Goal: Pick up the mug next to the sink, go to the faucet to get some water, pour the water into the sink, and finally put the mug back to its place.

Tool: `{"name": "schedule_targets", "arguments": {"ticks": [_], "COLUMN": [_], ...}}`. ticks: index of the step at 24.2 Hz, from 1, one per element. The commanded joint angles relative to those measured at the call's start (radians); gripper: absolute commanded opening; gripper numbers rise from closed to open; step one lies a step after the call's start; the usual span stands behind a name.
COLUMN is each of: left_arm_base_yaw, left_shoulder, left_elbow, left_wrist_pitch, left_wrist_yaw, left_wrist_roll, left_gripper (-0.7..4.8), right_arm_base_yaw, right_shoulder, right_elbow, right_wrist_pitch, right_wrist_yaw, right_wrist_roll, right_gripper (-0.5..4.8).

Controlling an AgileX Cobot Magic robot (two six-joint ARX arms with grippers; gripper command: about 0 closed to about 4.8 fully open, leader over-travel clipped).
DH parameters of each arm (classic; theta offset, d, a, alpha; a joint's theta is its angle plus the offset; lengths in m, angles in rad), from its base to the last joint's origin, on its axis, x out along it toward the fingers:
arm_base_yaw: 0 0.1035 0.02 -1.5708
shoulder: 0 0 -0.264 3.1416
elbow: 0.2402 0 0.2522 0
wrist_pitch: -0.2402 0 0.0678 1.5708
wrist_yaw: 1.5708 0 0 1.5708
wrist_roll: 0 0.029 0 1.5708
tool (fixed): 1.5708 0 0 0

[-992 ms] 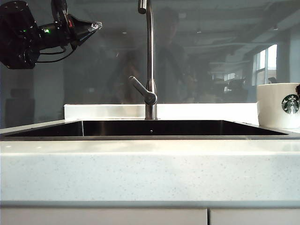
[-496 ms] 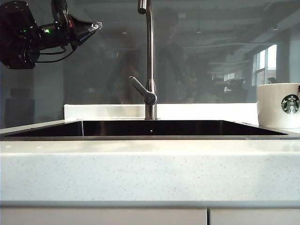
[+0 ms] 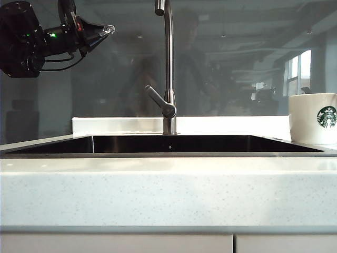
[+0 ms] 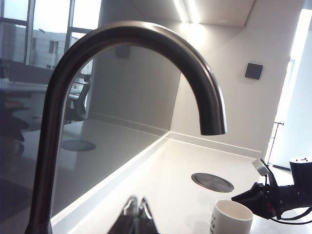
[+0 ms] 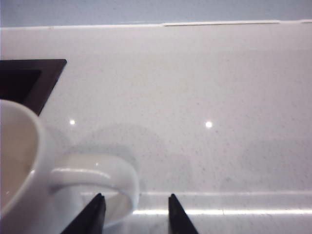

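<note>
white mug (image 3: 314,119) unmoved on counter beside sink (image 3: 168,145); my right gripper (image 5: 135,207) now parted, off handle; left gripper (image 3: 100,29) stays closed, raised by faucet (image 3: 168,68).

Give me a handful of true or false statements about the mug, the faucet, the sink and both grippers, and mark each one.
1. The mug stands on the counter to the right of the sink. True.
2. The right gripper is clamped on the mug's handle. False: its fingers are spread apart beside the handle, gripping nothing.
3. The left gripper hangs high up, left of the faucet. True.
4. The left gripper is wide open. False: its fingertips are together.
5. Water is running from the faucet. False: no stream shows.
</note>
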Motion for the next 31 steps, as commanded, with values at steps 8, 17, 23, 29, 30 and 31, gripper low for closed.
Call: {"name": "schedule_targets", "arguments": {"ticks": [8, 17, 23, 29, 30, 31], "left_arm_base_yaw": [-0.001, 0.000, -0.001, 0.000, 0.000, 0.000], "left_shoulder": [-0.009, -0.009, -0.009, -0.009, -0.009, -0.008], "left_elbow": [0.004, 0.004, 0.004, 0.004, 0.004, 0.004], "left_wrist_pitch": [-0.076, -0.082, -0.082, -0.082, -0.082, -0.083], "left_wrist_yaw": [0.003, 0.005, 0.005, 0.005, 0.005, 0.005], "left_wrist_roll": [0.001, 0.001, 0.002, 0.002, 0.002, 0.001], "left_gripper": [-0.04, -0.04, -0.04, -0.04, -0.04, -0.04], "right_arm_base_yaw": [0.000, 0.002, 0.002, 0.001, 0.001, 0.001], "right_shoulder": [-0.183, -0.566, -0.830, -1.045, -1.076, -1.115], "right_elbow": [0.001, 0.001, 0.001, 0.001, 0.001, 0.001], "right_wrist_pitch": [-0.186, -0.537, -0.587, -0.589, -0.589, -0.588], "right_wrist_yaw": [-0.034, -0.185, -0.180, -0.182, -0.182, -0.182], "right_wrist_roll": [0.002, 0.033, 0.091, 0.091, 0.091, 0.091], "right_gripper": [1.81, -0.09, -0.09, -0.09, -0.09, -0.09]}}
